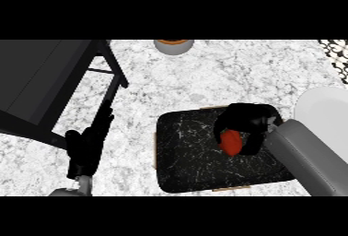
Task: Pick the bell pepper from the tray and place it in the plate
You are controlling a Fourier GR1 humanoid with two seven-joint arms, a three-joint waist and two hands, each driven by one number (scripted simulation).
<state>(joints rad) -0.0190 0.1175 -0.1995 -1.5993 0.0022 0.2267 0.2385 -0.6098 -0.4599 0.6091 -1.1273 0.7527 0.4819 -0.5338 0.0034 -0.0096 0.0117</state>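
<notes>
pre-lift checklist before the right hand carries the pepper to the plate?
1. Right hand fingers curled round the bell pepper: ok.
2. Pepper clear of the tray: cannot tell, it shows over the tray's dark surface.
3. Plate in view at the right edge, visible part bare: ok.
4. Counter between tray and plate free of objects: ok.
5. Left hand away from the tray, at the left: ok.
6. Cup at the far edge, off the path: ok.

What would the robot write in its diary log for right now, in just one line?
right robot hand: curled round red bell pepper over black tray | left robot hand: resting, open | white plate: no pepper yet
</notes>
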